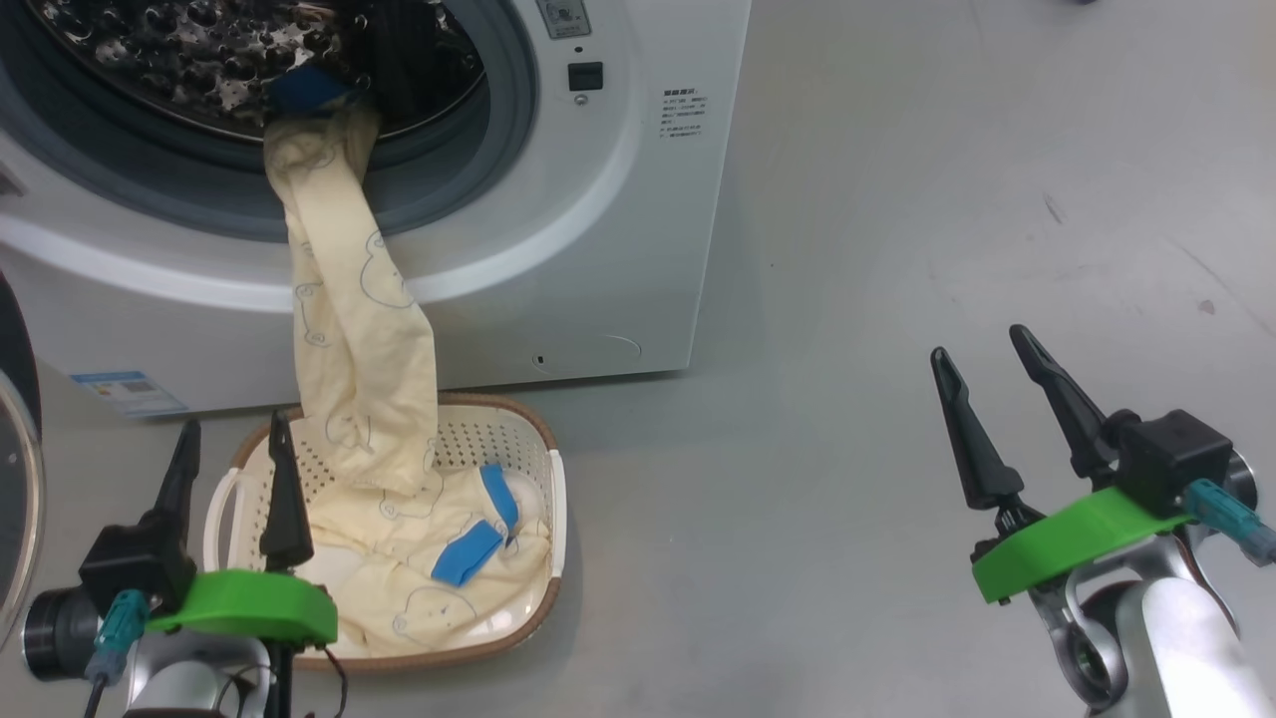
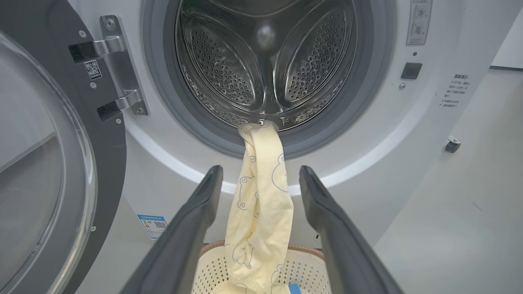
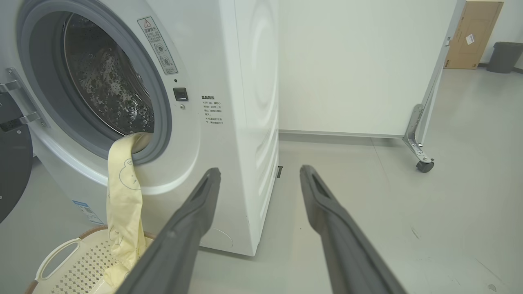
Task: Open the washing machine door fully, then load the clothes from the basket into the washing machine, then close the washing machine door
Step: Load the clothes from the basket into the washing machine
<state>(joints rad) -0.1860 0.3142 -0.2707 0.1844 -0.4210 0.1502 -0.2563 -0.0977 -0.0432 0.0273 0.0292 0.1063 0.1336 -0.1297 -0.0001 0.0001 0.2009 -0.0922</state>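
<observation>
While the washing machine door [image 2: 49,171] is swung wide on its hinge at the left of the washing machine [image 1: 598,229], the clothes [image 1: 359,339] are found half in and half out. One end is lodged on the lip of the steel drum [image 2: 265,61]. A long cream strip is draped over the grey gasket [image 2: 163,98] and down the white front. The rest is heaped in the basket [image 1: 554,499], with blue bands [image 1: 467,551] uppermost. The basket is set on the floor [image 1: 897,249] just before the machine, below the opening. The left gripper [image 1: 234,427] is held above the basket's near left rim with its fingers spread wide. Nothing is gripped, and the hanging strip is seen beyond the gap between them. The right gripper [image 1: 978,344] is held well apart to the right, over bare floor, likewise spread wide and empty.
</observation>
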